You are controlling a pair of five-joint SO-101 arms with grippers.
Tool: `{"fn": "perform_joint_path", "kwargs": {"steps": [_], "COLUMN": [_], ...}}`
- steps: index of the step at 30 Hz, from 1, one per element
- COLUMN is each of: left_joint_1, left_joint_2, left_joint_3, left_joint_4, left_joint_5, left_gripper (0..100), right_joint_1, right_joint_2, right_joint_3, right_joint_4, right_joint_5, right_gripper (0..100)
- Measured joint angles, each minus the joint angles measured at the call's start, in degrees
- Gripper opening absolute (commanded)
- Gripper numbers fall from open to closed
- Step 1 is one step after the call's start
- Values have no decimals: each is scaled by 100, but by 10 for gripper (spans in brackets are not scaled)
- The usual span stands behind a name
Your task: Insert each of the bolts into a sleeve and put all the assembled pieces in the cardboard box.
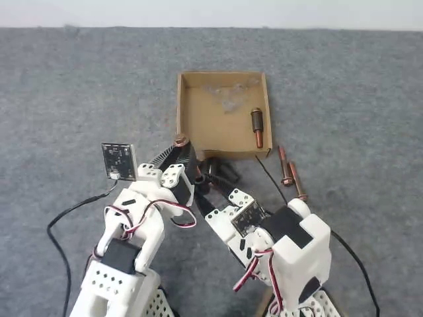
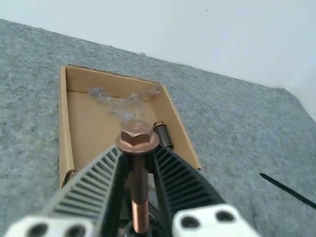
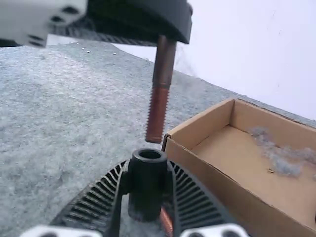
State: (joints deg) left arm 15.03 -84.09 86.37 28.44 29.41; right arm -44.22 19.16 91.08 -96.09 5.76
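My left gripper [image 2: 138, 154] is shut on a copper bolt [image 2: 137, 148], head up and threads down. In the right wrist view that bolt [image 3: 159, 94] hangs just above a black sleeve [image 3: 147, 183]. My right gripper [image 3: 147, 173] is shut on this sleeve, which stands upright with its open end up. The bolt tip and the sleeve mouth are slightly apart. From above, both grippers [image 1: 184, 157] [image 1: 206, 179] meet just in front of the cardboard box [image 1: 182, 112]. One assembled bolt and sleeve [image 1: 256, 127] lies in the box by its right wall.
Two loose copper bolts [image 1: 285, 165] [image 1: 297, 179] lie on the grey carpet right of the box's front corner. A black cable [image 1: 271, 178] runs beside them. Clear plastic scraps [image 1: 228, 92] lie at the back of the box. More dark pieces [image 1: 227, 170] lie against the front wall.
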Motion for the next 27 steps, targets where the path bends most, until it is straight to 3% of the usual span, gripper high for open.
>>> {"fn": "perform_joint_path", "kwargs": {"steps": [27], "left_joint_1": [325], "left_joint_2": [-114], "left_joint_3": [536], "left_joint_4": [-9], "left_joint_5": [-378], "left_gripper": [11], "right_joint_1": [18], "right_joint_2": [18], "right_joint_3": [0], "right_joint_4": [9], "right_joint_5": [0], "right_gripper": [6]}}
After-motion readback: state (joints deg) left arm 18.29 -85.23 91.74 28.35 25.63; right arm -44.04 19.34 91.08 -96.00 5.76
